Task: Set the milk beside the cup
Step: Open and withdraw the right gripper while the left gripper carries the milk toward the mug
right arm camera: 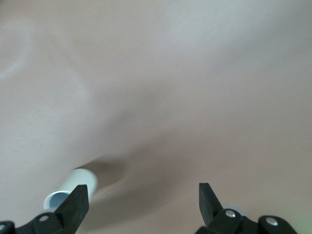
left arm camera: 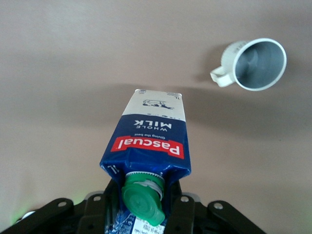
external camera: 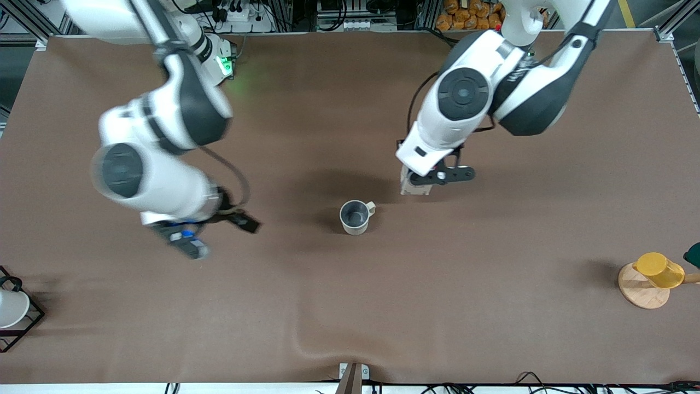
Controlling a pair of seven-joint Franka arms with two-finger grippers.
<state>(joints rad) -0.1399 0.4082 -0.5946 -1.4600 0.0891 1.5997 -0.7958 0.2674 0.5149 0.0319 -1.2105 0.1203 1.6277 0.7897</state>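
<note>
Front view: left end effector (external camera: 432,183) clamped on the milk (external camera: 411,187), 1 carton, base on or above the brown worktop (external camera: 350,306); cannot tell which. The cup (external camera: 356,216), 1 mug, stands near the carton, toward the right arm's end and nearer the front camera; handle turned toward the carton. Left arm is the nearer arm to the cup. Right end effector (external camera: 210,232) hangs apart, empty, over bare worktop well off the cup; right arm is moving. Also 1 yellow cup (external camera: 659,270) on a wooden stand, 1 white object (external camera: 12,307) in a wire rack.

Left wrist view: milk (left arm camera: 153,141) gripped at its capped top, long axis pointing away from the end effector, approx. upright. Cup (left arm camera: 253,64) apart from the carton, not touching.

Right wrist view: fingers (right arm camera: 75,204) spread wide, nothing between.
</note>
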